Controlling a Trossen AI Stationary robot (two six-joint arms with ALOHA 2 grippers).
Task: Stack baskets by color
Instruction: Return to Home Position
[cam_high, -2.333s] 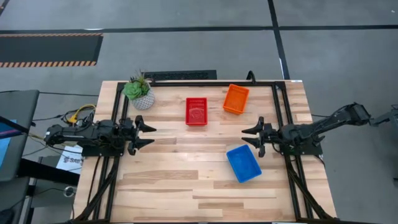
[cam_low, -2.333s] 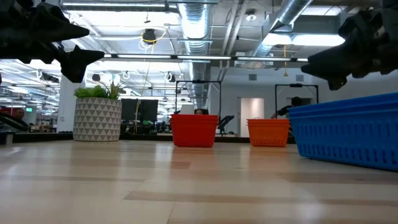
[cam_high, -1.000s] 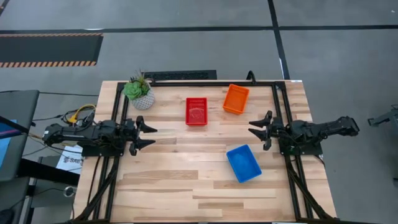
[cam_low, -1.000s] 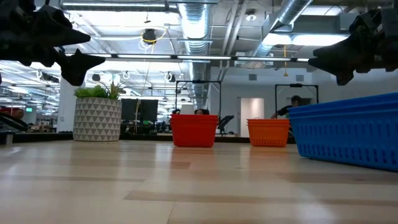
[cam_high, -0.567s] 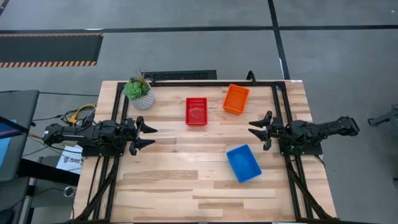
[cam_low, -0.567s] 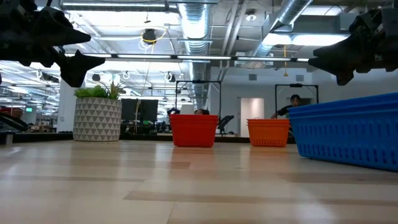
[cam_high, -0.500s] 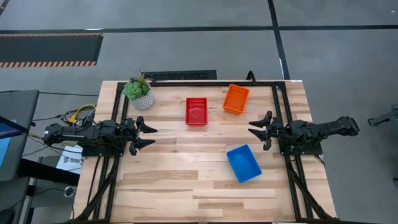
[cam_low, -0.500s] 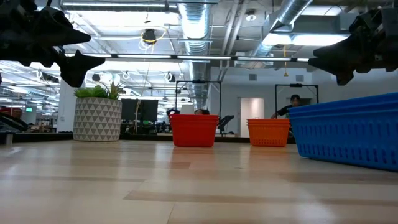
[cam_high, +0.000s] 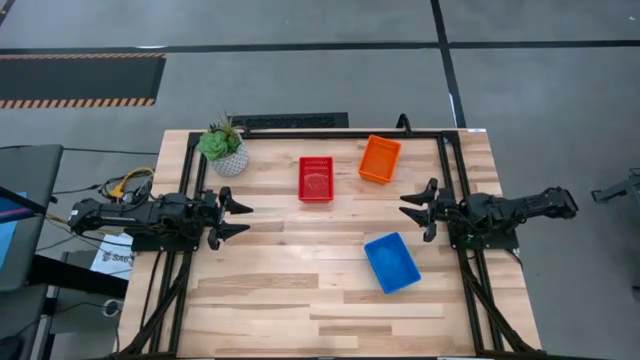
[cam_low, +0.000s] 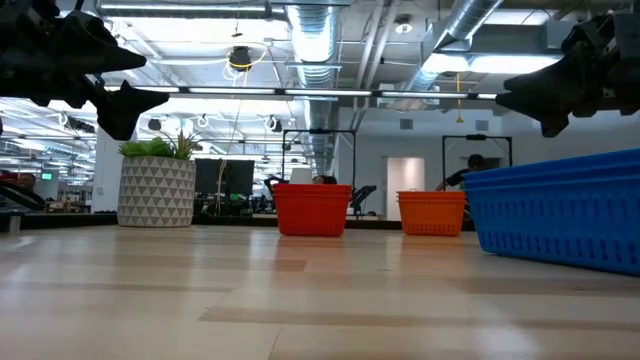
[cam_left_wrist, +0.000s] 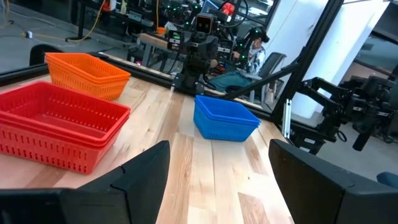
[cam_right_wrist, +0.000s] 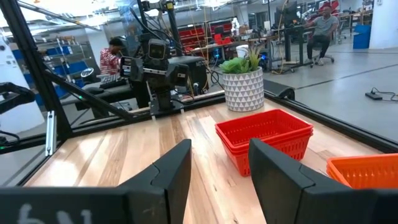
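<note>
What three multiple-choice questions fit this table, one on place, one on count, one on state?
1. Which colour stack sits nearest the potted plant? A. orange B. red C. blue
2. How many basket stacks stand on the table? A. two B. five C. three
3. How are the left end effector and right end effector? A. both open, empty B. both shut on baskets C. one holds the plant

1 B, the red stack lies closest to it.
2 C, red, the orange stack and the blue stack.
3 A, both show spread fingers with nothing between.
</note>
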